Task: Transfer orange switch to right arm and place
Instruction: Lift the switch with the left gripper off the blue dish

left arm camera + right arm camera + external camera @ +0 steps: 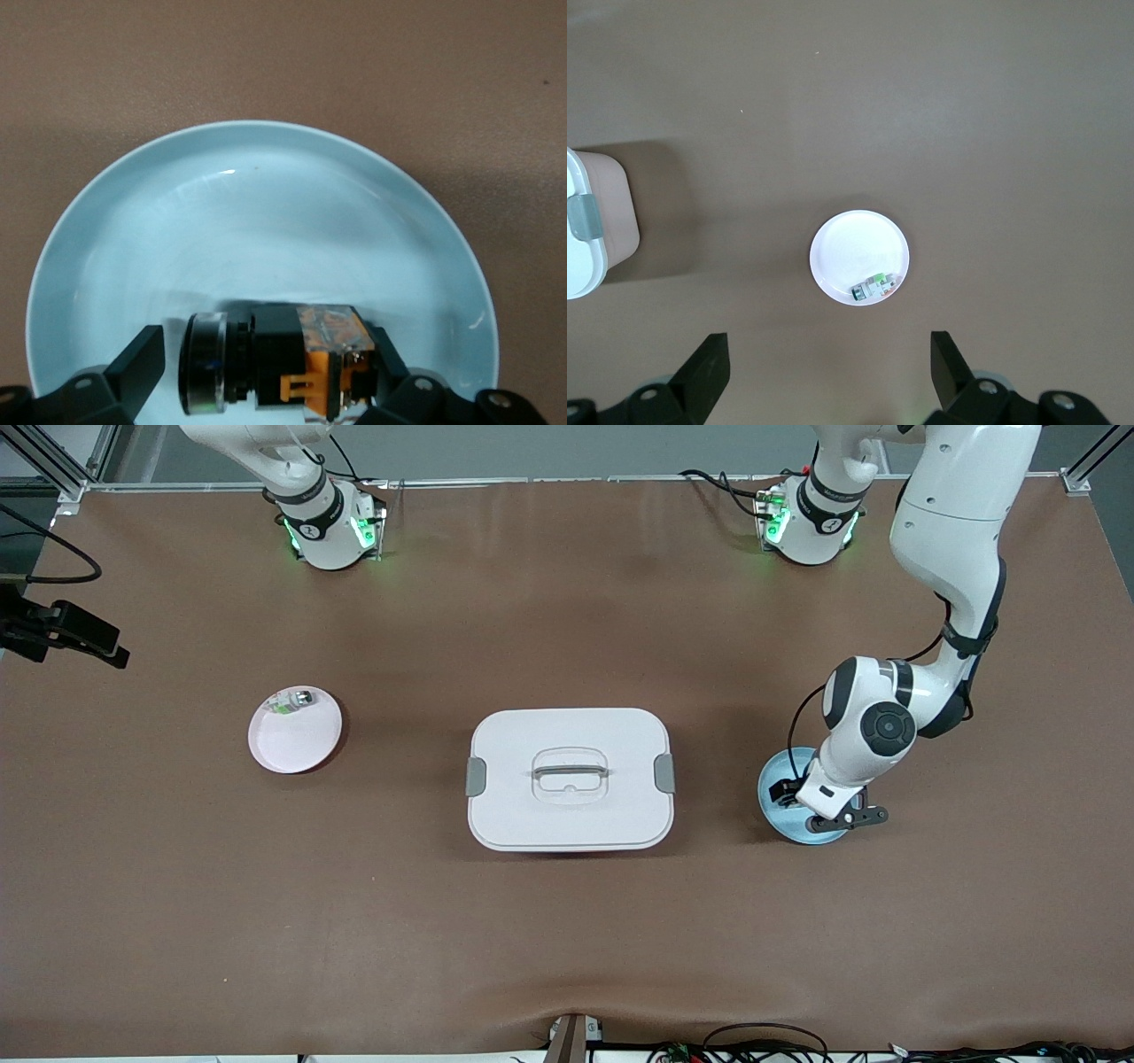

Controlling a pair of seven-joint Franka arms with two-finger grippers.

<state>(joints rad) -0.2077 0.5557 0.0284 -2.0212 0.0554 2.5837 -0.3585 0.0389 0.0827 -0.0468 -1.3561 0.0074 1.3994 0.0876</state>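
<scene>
Jaws of left gripper point(266, 376) spread, orange switch point(283, 367) lying between them on blue plate point(266, 221), one finger touching; right gripper point(828, 372) released, waiting.

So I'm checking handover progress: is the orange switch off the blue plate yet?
No: the orange switch lies in the blue plate, between the left gripper's open fingers.

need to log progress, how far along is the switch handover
Early. Nothing looks done yet: the orange switch lies in the blue plate. In hand: the left gripper is down at the plate, fingers open either side of it. Left: grasp, lift, handover to the right gripper, open high above the pink plate, placing.
</scene>
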